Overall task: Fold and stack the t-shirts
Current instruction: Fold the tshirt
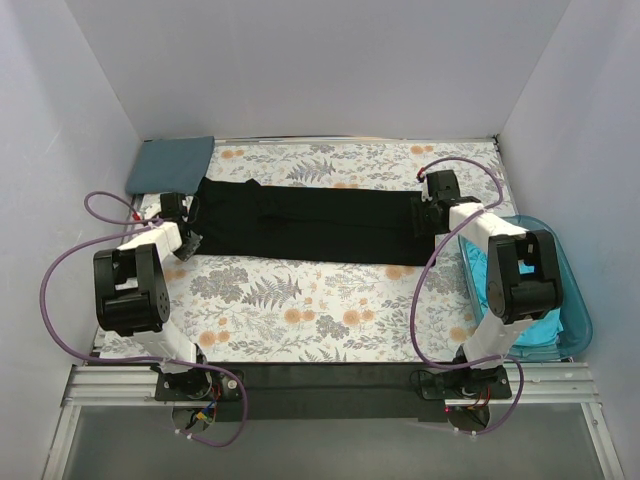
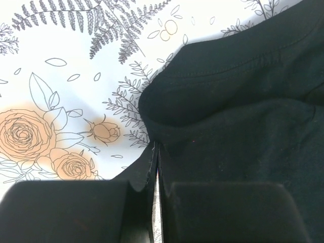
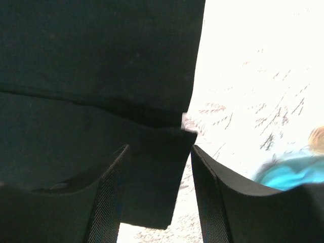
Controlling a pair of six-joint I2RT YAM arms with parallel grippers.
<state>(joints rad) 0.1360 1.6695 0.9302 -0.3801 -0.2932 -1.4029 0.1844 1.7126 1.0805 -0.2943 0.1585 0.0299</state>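
Black t-shirt [image 1: 310, 225] is lying as a long band along the table's [image 1: 300, 310] far edge, its long axis running left to right. Left gripper [image 1: 190, 232] is pinching the left end tight. Right gripper [image 1: 428, 215] is standing with fingers apart astride the right end's hem.

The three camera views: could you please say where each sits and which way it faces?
Top external: above and behind the arms, looking down on the floral table cloth and the stretched black t-shirt; the left arm and right arm show.
Left wrist: on the left arm, facing down at the shirt's left end; the left gripper, shut, pinches its cloth.
Right wrist: on the right arm, facing down at the shirt's right end; the right gripper stands open astride a flap.
Shared: both wrist views show the black t-shirt on the table cloth.
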